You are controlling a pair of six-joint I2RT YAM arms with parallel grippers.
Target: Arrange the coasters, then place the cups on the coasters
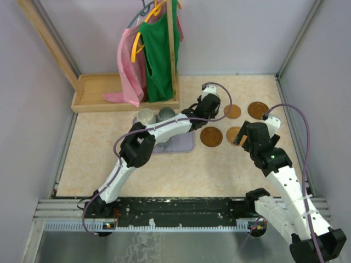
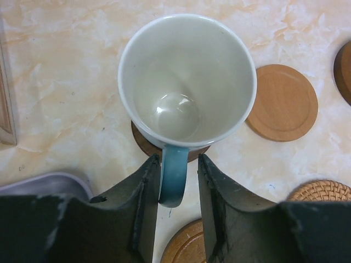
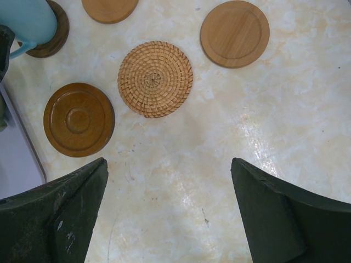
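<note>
Overall: everything sits on a pale marbled worktop (image 1: 164, 175).
White mug (image 2: 186, 82): upright and empty, with a blue handle (image 2: 174, 178). It stands on the dark coaster (image 2: 143, 143), whose rim peeks out beneath it on the handle side.
Left claw (image 2: 178, 159): its fingers stand a little apart on either side of the handle. One lies just beside it or touching, I cannot tell which. A clear gap shows at the other, so nothing is pinched.
Right claw (image 3: 167, 164): spread wide over bare worktop, nothing between its fingers, near the straw coaster.
Straw coaster (image 3: 155, 79): woven and lying flat, between the orange-brown coaster and one pale wooden coaster, touching neither.
Orange-brown coaster (image 3: 79, 119): glossy, with a raised ring in its middle, near the corner of the lavender tray (image 1: 184, 145).
Pale wooden coasters: one (image 3: 235, 33) lies well apart from the mug. The other (image 3: 109, 8) lies just beside the mug's dark coaster and is cut off by the edge of the right wrist view.
Grey cups: two, (image 1: 146, 116) and (image 1: 166, 114), stand side by side on the lavender tray, partly behind the left arm.
Wooden tray (image 1: 98, 93): in the far left corner, with green and pink garments (image 1: 159, 55) hanging over it.
</note>
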